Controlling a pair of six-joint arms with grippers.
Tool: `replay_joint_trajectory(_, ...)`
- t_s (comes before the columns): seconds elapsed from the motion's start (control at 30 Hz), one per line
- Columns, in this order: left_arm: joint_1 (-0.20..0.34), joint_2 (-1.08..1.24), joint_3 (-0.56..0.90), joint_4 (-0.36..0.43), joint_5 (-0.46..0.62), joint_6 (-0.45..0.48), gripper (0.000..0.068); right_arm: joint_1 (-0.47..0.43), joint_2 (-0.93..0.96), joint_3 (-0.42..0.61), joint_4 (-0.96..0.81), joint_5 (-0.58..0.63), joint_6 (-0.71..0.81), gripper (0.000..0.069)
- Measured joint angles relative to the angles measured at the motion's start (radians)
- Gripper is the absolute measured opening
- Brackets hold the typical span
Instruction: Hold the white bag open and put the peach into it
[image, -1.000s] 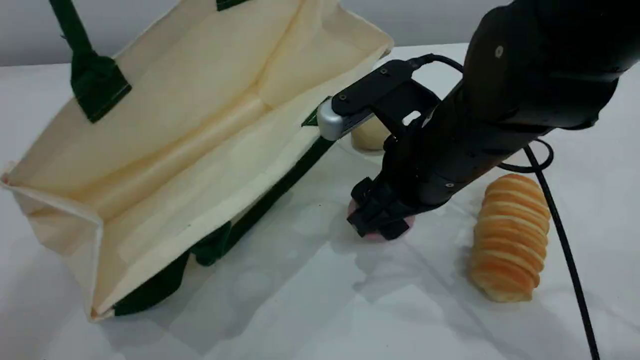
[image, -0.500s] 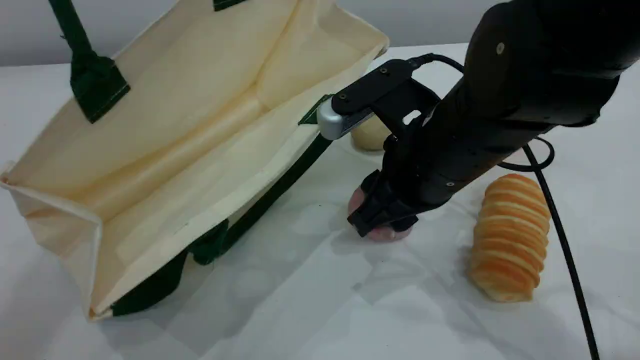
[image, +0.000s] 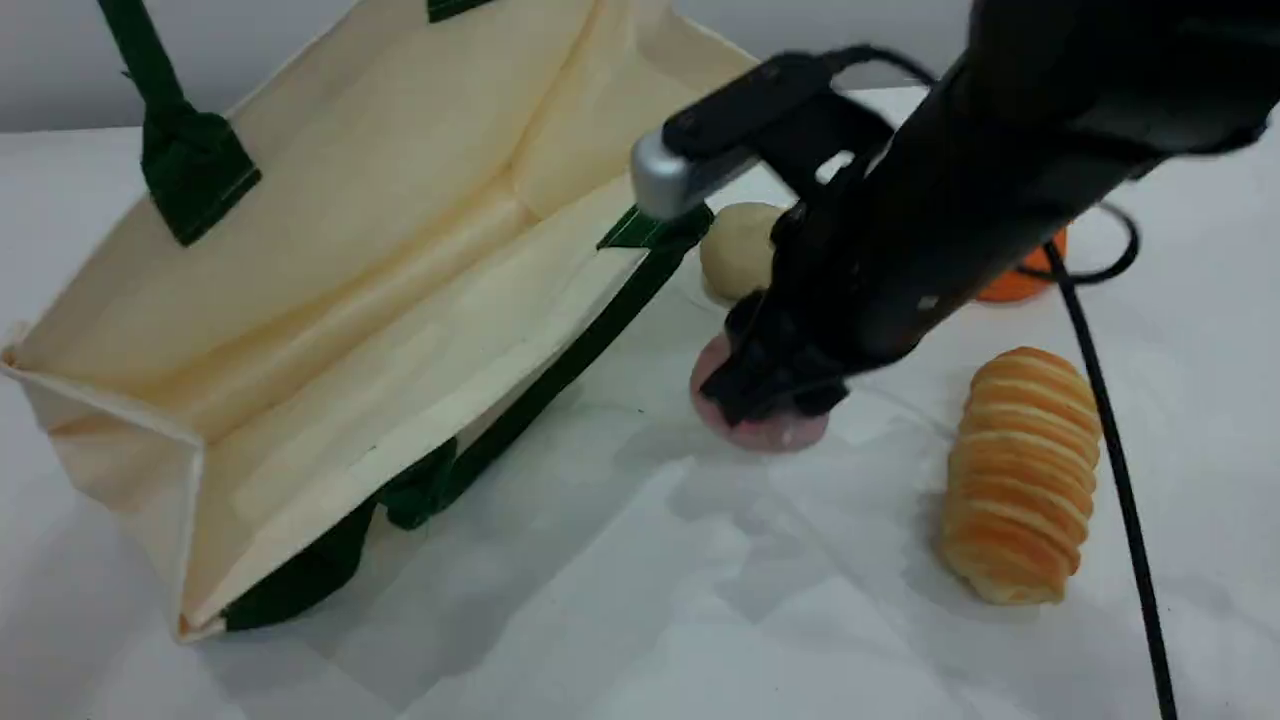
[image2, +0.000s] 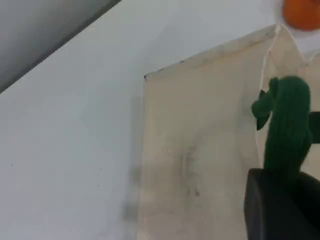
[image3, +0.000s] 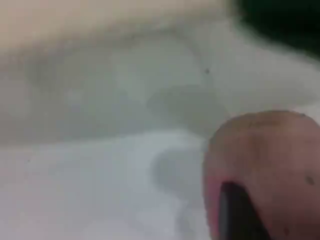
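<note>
The white bag (image: 380, 250) lies on its side at the left with its mouth wide open toward me. One green handle (image: 150, 70) runs up out of the scene view's top. In the left wrist view my left gripper (image2: 285, 175) is shut on that green handle (image2: 287, 125), above the bag's canvas (image2: 200, 150). The pinkish peach (image: 770, 432) sits just right of the bag's mouth. My right gripper (image: 775, 385) is shut on the peach from above and holds it slightly above the table. In the right wrist view the peach (image3: 270, 155) fills the lower right against a dark fingertip (image3: 237, 215).
A plain beige ball (image: 738, 250) rests by the bag's far corner. An orange fruit (image: 1020, 285) shows behind the right arm. A ridged bread roll (image: 1020, 475) lies at the right, with a black cable (image: 1110, 420) trailing past it.
My right gripper has shut on the peach and risen a little with it. The arm moved up and back, uncovering the orange fruit. The bag and left gripper stayed put.
</note>
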Motion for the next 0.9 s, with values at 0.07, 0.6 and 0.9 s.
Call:
replay_joint_trajectory(0.07, 0.0, 0.0, 0.0, 0.0, 0.0, -0.002, 0.0094, -0.038, -0.027, 0.0, -0.019, 0.04, 0.0, 0.0265)
replay_joint_trajectory(0.6, 0.0, 0.0, 0.0, -0.001, 0.0, -0.005, 0.0094, -0.237, -0.379, 0.0, -0.071, 0.215, 0.035, 0.0263)
replay_joint_trajectory(0.9, 0.0, 0.0, 0.0, -0.003, 0.0, -0.005, 0.0094, -0.237, -0.544, 0.0, -0.064, 0.293, 0.058, 0.0262)
